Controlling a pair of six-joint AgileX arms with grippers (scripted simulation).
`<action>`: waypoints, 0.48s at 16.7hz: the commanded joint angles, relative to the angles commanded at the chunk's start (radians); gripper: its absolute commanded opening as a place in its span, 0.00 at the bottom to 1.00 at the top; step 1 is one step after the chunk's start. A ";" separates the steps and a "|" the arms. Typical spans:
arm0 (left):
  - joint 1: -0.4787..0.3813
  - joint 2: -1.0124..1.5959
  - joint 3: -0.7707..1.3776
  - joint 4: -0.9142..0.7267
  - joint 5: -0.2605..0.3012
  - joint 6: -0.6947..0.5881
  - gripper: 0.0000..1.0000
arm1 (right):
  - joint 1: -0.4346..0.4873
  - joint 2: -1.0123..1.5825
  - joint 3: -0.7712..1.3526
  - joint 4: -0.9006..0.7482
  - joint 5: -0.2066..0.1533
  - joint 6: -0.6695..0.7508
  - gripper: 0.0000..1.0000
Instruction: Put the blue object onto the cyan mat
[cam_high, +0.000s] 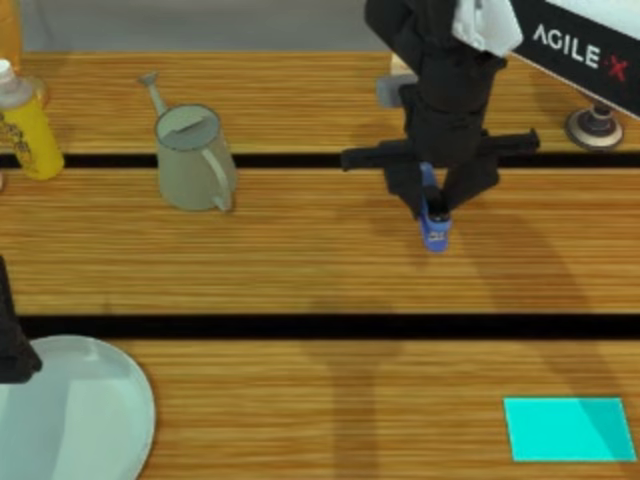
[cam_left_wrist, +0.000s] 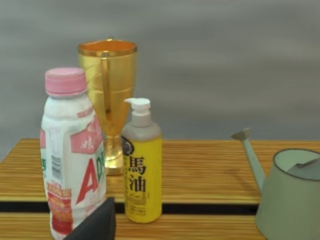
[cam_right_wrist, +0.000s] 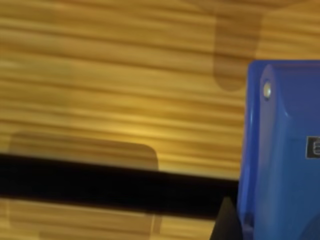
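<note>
Near edge of the desk (cam_high: 300, 400): one cyan mat (cam_high: 570, 429) at the right corner, flat and bare, and one round pale plate (cam_high: 80, 420) at the left corner. The left arm sits parked over the plate's left rim, only a dark bit of the left gripper (cam_high: 12, 345) showing (cannot tell if its fingers are open or closed).

Mid desk: the right arm reaches in from the far right, pointing straight down, and the right gripper (cam_high: 432, 205) is clamped on the one blue object (cam_high: 435, 225), fingers on either side of it. The object hangs well apart from the mat, just past the middle black seam, its shadow on the wood below.

Farther back: one grey-green watering can (cam_high: 192, 155), one yellow pump bottle (cam_high: 28, 128) at far left. The left wrist view adds one pink-capped white bottle (cam_left_wrist: 72, 155) and one gold trophy cup (cam_left_wrist: 107, 95).
</note>
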 joint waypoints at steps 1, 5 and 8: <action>0.000 0.000 0.000 0.000 0.000 0.000 1.00 | 0.000 0.000 0.000 0.000 0.000 0.000 0.00; 0.000 0.000 0.000 0.000 0.000 0.000 1.00 | -0.004 -0.018 -0.024 -0.005 -0.011 -0.032 0.00; 0.000 0.000 0.000 0.000 0.000 0.000 1.00 | -0.005 -0.094 -0.108 -0.024 -0.043 -0.160 0.00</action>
